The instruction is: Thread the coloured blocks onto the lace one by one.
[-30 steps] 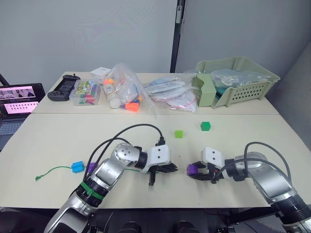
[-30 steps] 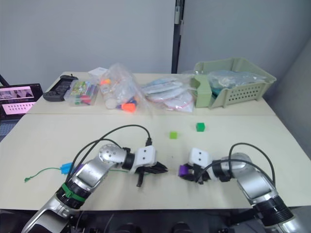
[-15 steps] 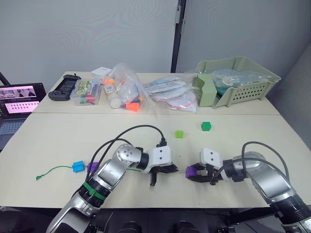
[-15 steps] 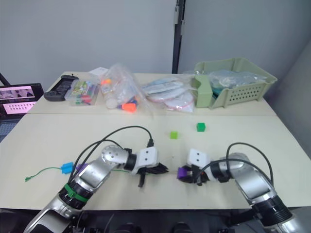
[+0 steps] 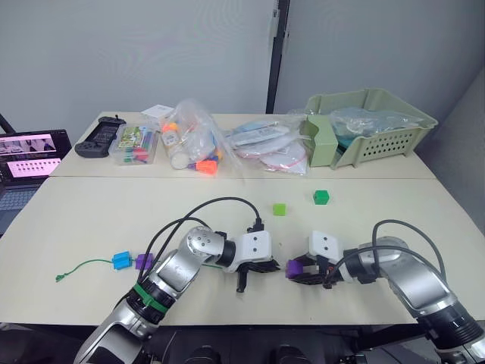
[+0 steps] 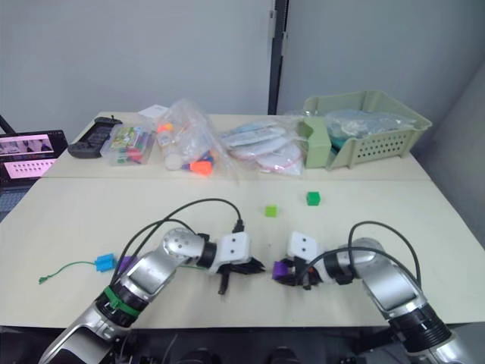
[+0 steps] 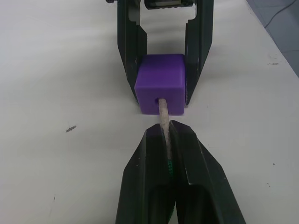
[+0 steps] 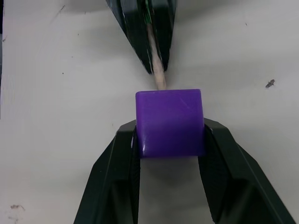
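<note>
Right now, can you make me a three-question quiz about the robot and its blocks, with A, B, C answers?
1. Where is the lace's pale tip?
A. In the basket
B. Entering the hole of the purple block
C. Beside the blue block

2. How many green blocks lie loose on the table?
A. Two
B. None
C. Four

3. What is the right gripper doing?
A. Hanging open
B. Holding the lace
C. Clamped on the purple block

Answers: 1 B, the left wrist view shows the tip at the hole, held by the left gripper. 2 A, a light green block and a dark green block. 3 C, its fingers press both sides.
</note>
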Robot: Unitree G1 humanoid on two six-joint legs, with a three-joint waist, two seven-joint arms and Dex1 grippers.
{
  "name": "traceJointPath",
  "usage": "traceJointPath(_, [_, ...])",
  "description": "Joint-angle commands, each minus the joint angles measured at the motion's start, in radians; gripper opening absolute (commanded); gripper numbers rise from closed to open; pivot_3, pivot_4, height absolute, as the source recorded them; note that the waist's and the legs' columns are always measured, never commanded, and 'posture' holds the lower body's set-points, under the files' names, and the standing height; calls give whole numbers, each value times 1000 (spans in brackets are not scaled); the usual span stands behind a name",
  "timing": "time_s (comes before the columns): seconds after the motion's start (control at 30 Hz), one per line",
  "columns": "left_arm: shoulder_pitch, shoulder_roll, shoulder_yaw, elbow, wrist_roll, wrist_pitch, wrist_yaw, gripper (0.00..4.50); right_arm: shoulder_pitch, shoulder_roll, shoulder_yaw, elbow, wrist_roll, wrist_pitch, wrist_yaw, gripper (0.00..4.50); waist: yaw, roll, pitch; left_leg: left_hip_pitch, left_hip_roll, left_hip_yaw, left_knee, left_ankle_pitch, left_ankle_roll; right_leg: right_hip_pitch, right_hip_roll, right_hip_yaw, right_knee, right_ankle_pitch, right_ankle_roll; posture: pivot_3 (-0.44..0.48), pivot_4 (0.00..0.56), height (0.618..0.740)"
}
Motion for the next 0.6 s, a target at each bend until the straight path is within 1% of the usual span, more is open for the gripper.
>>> traceJointPath(0.03, [-34, -72, -39, -30, -15, 3, 3, 0, -15, 18, 13, -48, -13, 27, -37, 1185, 0, 0, 0, 0, 0, 0, 0, 0, 0, 0, 0, 0, 0, 0, 0, 0, 150, 740])
traceJointPath(0.13, [-37, -107, -62, -31, -13, 20, -3, 0, -19, 23, 16, -53, -19, 43, -45, 1185, 0, 0, 0, 0, 0, 0, 0, 0, 0, 0, 0, 0, 0, 0, 0, 0, 150, 740])
traceJointPath(0.23, [-33, -122, -64, -20, -12, 23, -4, 0, -16, 24, 16, -61, -23, 52, -47, 1185, 0, 0, 0, 0, 0, 0, 1, 0, 0, 1, 0, 0, 0, 0, 0, 0, 150, 740])
traceJointPath(0.37, [-23, -126, -16, -15, -41, 14, -6, 0, 0, 21, 11, -75, -26, 62, -51, 1185, 1, 0, 0, 0, 0, 0, 1, 0, 0, 1, 0, 0, 0, 0, 0, 0, 150, 740])
traceJointPath(0.4, [-17, -110, 8, -27, -61, 20, -21, 551, 7, 19, 9, -80, -27, 64, -52, 1185, 1, 0, 0, 0, 0, 0, 1, 0, 0, 1, 0, 0, 0, 0, 0, 0, 150, 740])
traceJointPath(0.47, [-11, -76, 50, -41, -86, 29, -43, 987, 17, 16, 5, -87, -27, 67, -53, 1185, 1, 0, 0, 0, 0, 0, 1, 0, 0, 1, 0, 0, 0, 0, 0, 0, 150, 740])
traceJointPath(0.57, [-10, -35, 89, -44, -101, 32, -52, 2041, 26, 12, 4, -92, -27, 69, -57, 1185, -1, 0, 0, 1, 0, 0, 0, 0, 0, 1, 0, 0, 0, 0, 0, 0, 150, 740])
traceJointPath(0.6, [-9, -20, 109, -51, -128, 54, -66, 2350, 29, 10, 4, -94, -26, 70, -58, 1185, -2, 0, 0, 1, 1, 0, 0, 0, 0, 1, 0, 0, 0, 0, 0, 0, 150, 740])
